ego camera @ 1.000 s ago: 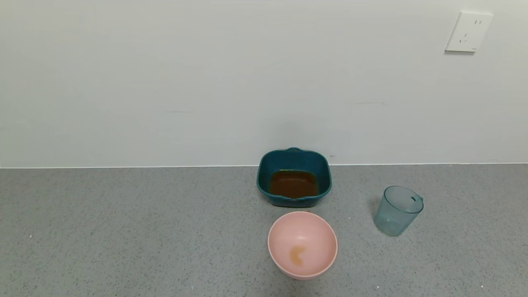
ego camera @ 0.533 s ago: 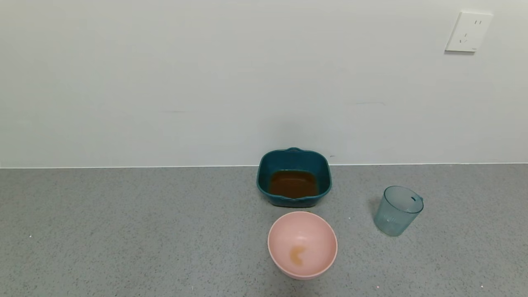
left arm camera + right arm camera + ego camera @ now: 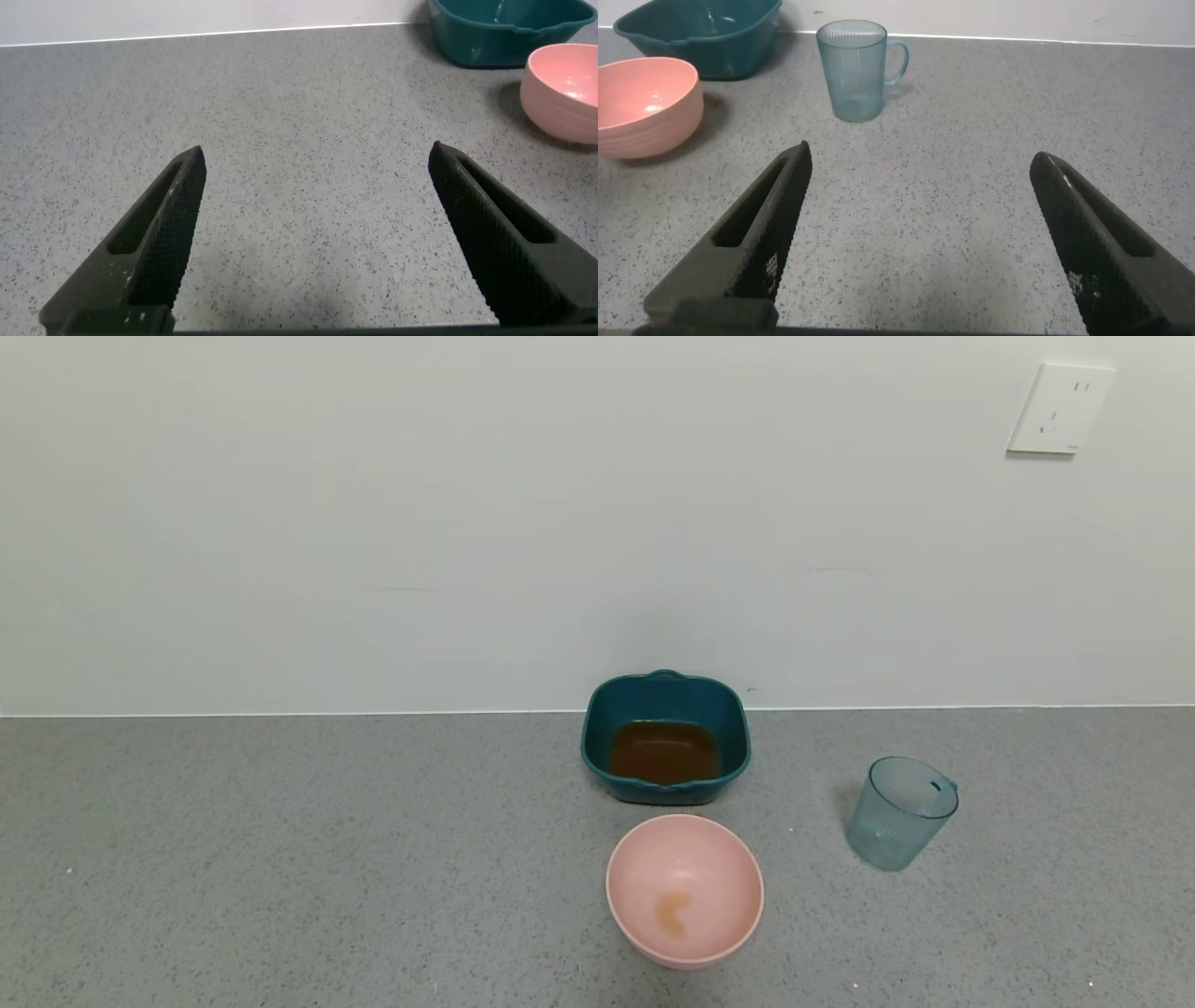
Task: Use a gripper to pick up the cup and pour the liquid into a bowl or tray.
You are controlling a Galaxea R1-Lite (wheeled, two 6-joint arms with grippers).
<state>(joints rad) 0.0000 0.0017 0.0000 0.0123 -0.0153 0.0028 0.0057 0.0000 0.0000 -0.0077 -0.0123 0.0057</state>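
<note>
Grey speckled worktop (image 3: pixel 280 859), pale wall behind, one wall socket (image 3: pixel 1061 409) at upper right of the head view.

Progress, judged from how things lie: the liquid (image 3: pixel 664 752), reddish-brown, sits in the teal basin (image 3: pixel 665 695) at centre frame, against the wall. The cup (image 3: pixel 900 812) stands upright on the worktop at right of centre, well apart from the basin, and looks empty; nothing brown shows through its ribbed wall in head or right wrist view. So the pour appears done and the cup set back down. Little seems left, if anything.

Left gripper (image 3: pixel 313 233): fingers spread wide, holding nothing, low over bare worktop; basin and pink bowl sit at the upper right of its frame. Right gripper (image 3: pixel 920 233): fingers also spread wide, empty; the cup stands at upper centre of its frame, apart from the fingers. Neither arm shows in the head view.

Count:
- cups: one
- teal basins: one
- pink bowl (image 3: pixel 684 889): one, just in front of the basin, with a small orange smear (image 3: pixel 672 914) inside
- grippers: two
</note>
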